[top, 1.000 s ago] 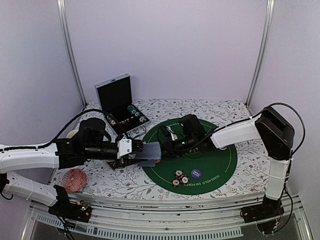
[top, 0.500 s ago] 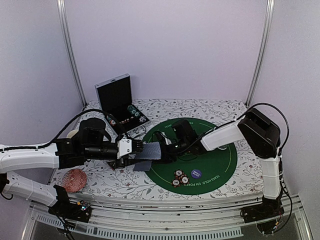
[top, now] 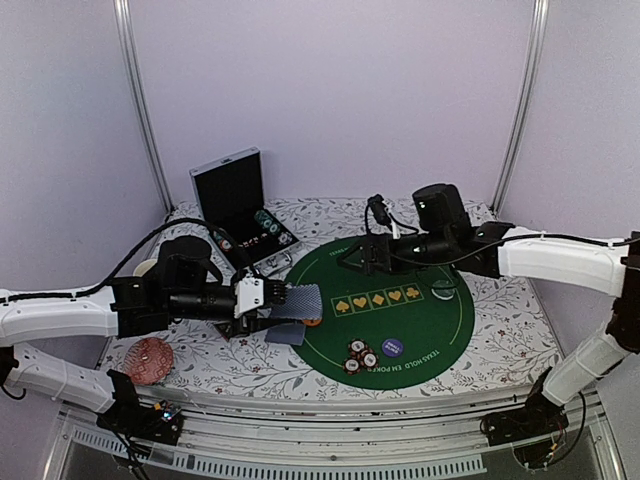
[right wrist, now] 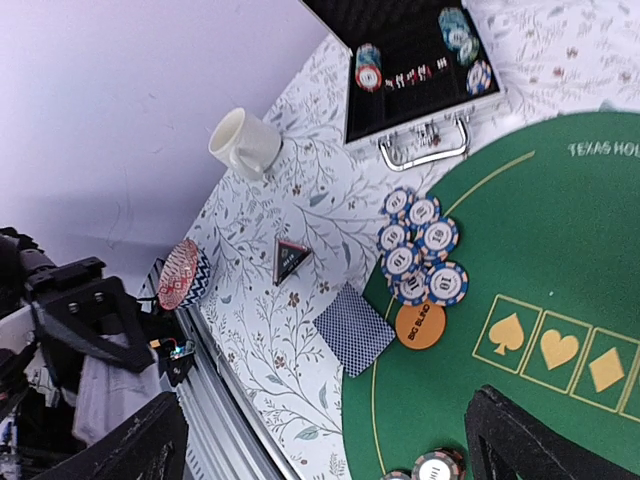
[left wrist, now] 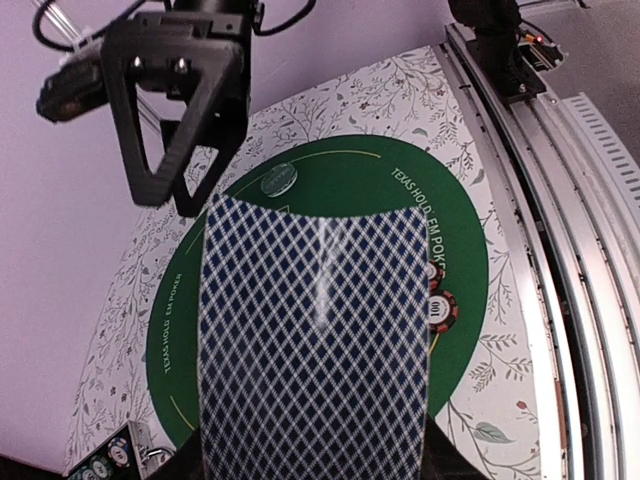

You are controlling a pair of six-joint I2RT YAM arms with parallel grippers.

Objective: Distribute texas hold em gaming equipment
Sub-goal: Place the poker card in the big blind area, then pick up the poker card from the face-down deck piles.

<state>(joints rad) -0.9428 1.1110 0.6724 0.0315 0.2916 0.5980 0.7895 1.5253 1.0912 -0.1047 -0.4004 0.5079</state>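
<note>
My left gripper (top: 262, 300) is shut on a blue-grey diamond-backed playing card (top: 300, 298), held flat over the left rim of the green mat (top: 440, 325); the card (left wrist: 315, 340) fills the left wrist view. My right gripper (top: 352, 258) hangs open and empty above the mat's far side, its fingers (right wrist: 530, 440) spread wide. By the mat's left side lie several blue-edged chips (right wrist: 420, 245), an orange button (right wrist: 420, 325), one loose card (right wrist: 355, 335) and a black triangular marker (right wrist: 290, 258). Red-edged chips (top: 360, 355), a purple button (top: 392, 347) and a pale-green button (top: 444, 290) sit on the mat.
An open black case (top: 245, 215) with more chips stands at the back left. A cream mug (right wrist: 245, 143) and a red patterned round object (top: 152, 358) sit at the left. A metal rail (left wrist: 560, 250) runs along the near edge of the table.
My right gripper has opened from shut and drawn back up and to the right, away from the card, uncovering the suit symbols on the mat. The left arm and its card have not moved.
</note>
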